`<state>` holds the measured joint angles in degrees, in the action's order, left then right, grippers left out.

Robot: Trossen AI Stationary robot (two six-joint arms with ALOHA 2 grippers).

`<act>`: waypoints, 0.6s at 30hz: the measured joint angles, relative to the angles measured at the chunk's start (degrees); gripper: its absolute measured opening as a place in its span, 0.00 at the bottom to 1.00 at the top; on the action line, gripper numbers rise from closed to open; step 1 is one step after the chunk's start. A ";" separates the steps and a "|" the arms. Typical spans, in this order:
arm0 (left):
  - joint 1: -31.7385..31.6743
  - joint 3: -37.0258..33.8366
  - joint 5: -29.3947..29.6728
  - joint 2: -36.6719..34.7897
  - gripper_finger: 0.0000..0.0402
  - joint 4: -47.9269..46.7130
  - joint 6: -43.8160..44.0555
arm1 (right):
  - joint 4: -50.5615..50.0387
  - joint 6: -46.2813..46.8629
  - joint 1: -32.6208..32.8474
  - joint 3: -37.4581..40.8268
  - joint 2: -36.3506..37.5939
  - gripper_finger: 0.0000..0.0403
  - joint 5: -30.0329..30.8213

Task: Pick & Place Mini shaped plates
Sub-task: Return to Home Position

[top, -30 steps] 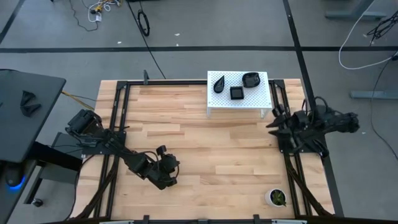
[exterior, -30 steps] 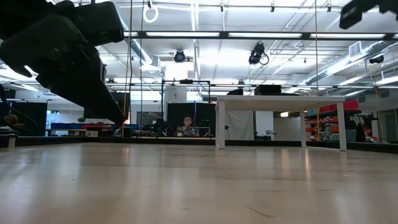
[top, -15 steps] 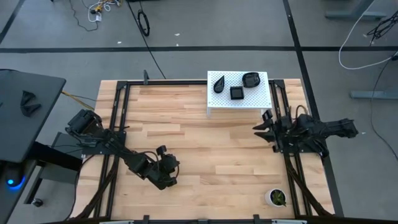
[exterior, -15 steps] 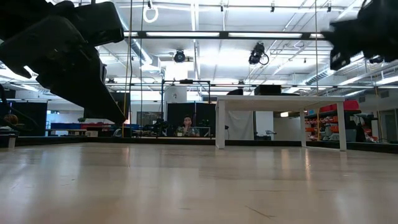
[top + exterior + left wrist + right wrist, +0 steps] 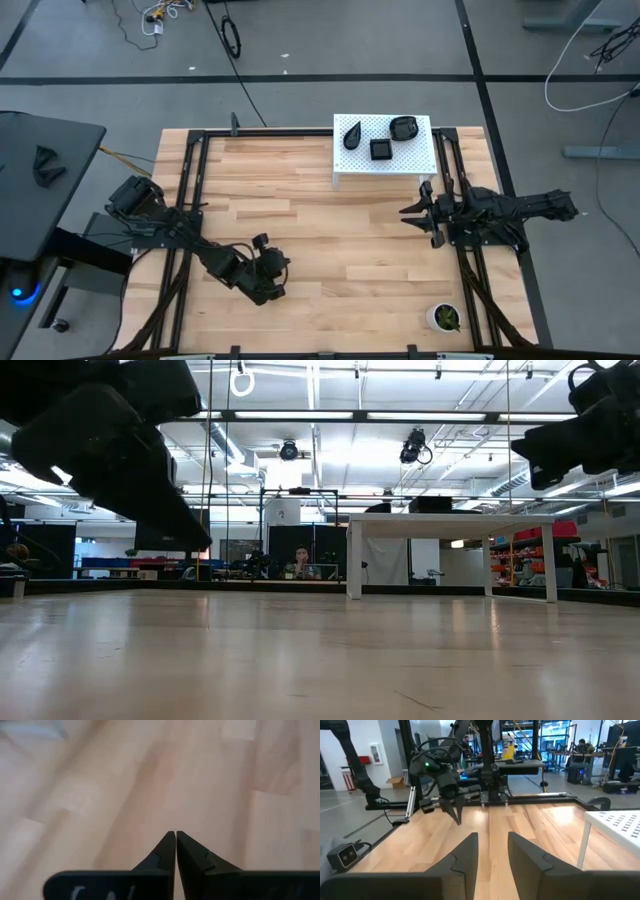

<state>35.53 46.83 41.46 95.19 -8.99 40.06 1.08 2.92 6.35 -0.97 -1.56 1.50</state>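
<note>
The right gripper (image 5: 412, 212) hangs over the table (image 5: 300, 200), near the front right corner of the white shelf (image 5: 420, 152). It points across the boards toward the other arm. Its fingers (image 5: 465, 854) stand a narrow gap apart and hold nothing (the right wrist view shows bare wood through the gap).

The left gripper (image 5: 268, 285) is well apart from the shelf, off toward the table's near left part. Its fingertips (image 5: 170, 845) are pressed together over plain wood, and it is also empty.

The mini shaped plates (image 5: 381, 149) sit on the shelf's perforated top in three glossy black groups:
- The teardrop pile (image 5: 352, 134) is at the shelf's left end.
- The square pile (image 5: 381, 149) is in the middle, toward the shelf's front edge.
- The rounded pile (image 5: 402, 128) is toward the shelf's right end, near its back edge.

The three groups lie close together, and from above I cannot tell how many plates are in each or whether they touch. A small white pot (image 5: 444, 318) with a green plant stands well apart from the shelf, by the table's near right corner.
</note>
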 joint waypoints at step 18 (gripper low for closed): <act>-8.30 -43.36 -19.22 -39.52 0.01 54.39 -21.55 | 0.01 -0.11 0.00 0.00 0.00 0.27 0.00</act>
<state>27.24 3.47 22.24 55.68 45.40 18.51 1.09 2.81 6.35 -0.97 -1.56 1.50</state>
